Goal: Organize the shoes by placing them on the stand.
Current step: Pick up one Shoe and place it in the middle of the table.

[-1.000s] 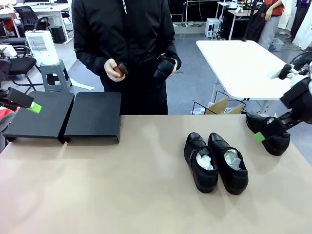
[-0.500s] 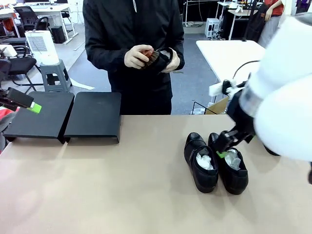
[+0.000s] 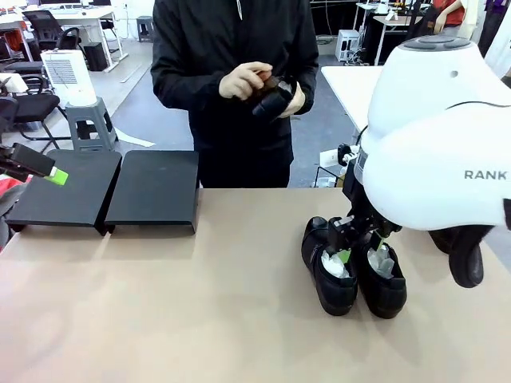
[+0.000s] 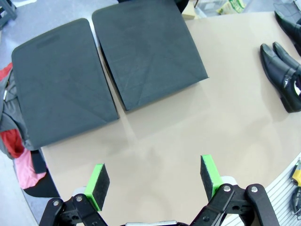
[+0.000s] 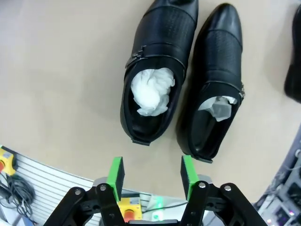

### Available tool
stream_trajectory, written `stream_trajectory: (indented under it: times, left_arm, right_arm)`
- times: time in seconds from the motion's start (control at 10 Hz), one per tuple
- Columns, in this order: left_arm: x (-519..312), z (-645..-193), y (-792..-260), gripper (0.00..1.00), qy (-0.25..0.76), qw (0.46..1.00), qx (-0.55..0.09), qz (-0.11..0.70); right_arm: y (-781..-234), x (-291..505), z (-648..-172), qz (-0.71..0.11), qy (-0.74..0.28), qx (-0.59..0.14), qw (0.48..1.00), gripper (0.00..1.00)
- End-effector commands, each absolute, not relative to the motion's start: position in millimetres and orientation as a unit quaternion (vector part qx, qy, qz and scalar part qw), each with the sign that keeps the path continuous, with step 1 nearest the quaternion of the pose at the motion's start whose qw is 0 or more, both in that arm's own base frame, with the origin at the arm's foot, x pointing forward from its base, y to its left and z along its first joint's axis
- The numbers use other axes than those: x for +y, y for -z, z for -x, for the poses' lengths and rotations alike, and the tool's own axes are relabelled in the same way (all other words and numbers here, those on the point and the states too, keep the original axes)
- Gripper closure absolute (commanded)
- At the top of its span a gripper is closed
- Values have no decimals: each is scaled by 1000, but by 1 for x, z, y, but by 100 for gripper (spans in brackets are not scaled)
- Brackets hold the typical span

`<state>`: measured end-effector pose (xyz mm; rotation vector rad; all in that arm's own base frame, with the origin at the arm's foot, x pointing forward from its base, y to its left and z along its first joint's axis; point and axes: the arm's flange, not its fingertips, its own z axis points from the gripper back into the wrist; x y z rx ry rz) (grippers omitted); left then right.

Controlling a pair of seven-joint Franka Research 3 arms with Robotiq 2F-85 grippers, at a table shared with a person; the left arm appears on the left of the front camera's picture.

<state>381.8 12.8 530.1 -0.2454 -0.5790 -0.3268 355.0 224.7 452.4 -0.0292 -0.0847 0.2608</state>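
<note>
So that it can grab one, the right tool (image 5: 150, 178) hangs over two glossy black leather shoes (image 5: 153, 70), jaws apart.

Two glossy black dress shoes lie just beside each other on the tan tabletop (image 5: 61, 70), toes toward the top of the frame. The shoe at centre (image 5: 157, 56) and the shoe right of centre (image 5: 218, 70) are each stuffed with crumpled white paper. A third black shoe (image 5: 294, 61) is cut off by the right edge. At bottom centre, the right gripper (image 5: 151, 172) has its green pads (image 5: 116, 172) apart, with nothing between them, below the heels.
</note>
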Motion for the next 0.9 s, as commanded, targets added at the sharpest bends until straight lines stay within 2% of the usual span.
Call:
stream_trajectory:
  times: [0.0,0.4,0.8]
  left_arm:
    - [14,-381,-530,0,160,936,-285,128]
    - [14,-381,-530,0,160,936,-285,128]
    - [14,-381,-530,0,160,936,-285,128]
  right_arm:
    - [-442,234,-368,-10,-67,-26,997,37]
    - [-412,226,-380,-8,4,-51,999,37]
    - [-385,215,-392,-15,15,-38,999,37]
